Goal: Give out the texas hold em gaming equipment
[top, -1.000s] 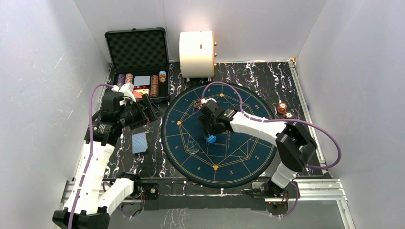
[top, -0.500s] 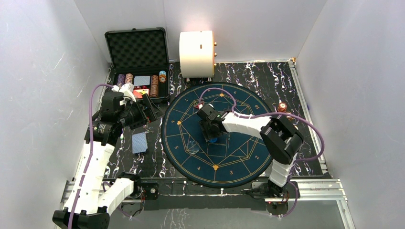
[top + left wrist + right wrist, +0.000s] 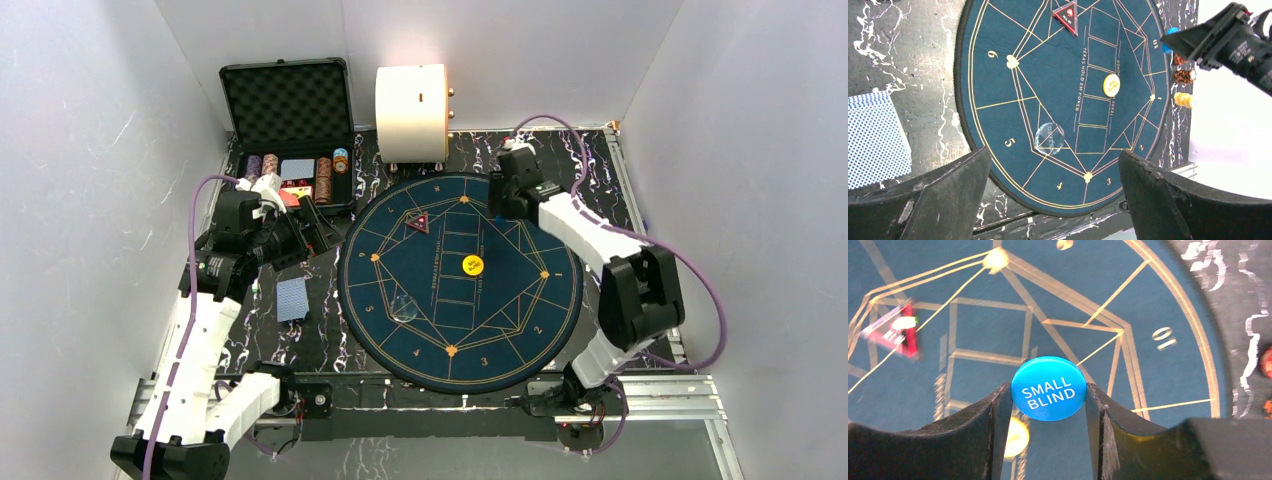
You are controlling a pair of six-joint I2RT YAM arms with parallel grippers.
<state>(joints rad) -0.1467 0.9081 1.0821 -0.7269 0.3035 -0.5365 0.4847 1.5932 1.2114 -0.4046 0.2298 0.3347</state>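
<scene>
The right claw [image 3: 1048, 400], closed on the blue Small Blind button [image 3: 1048, 388], has swung within the last second from the middle of the round mat [image 3: 520, 315] toward the bench's far right corner. The yellow button [image 3: 473, 265] now shows at mat centre. The blue button seems bound for a far seat. The left claw [image 3: 1053, 157] hangs wide open and empty near the bench's left edge.

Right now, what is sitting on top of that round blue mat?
A red triangular marker, a yellow button and a clear disc lie on the mat. The right tool holds a blue button above it; the arm hides part of the far edge.
</scene>
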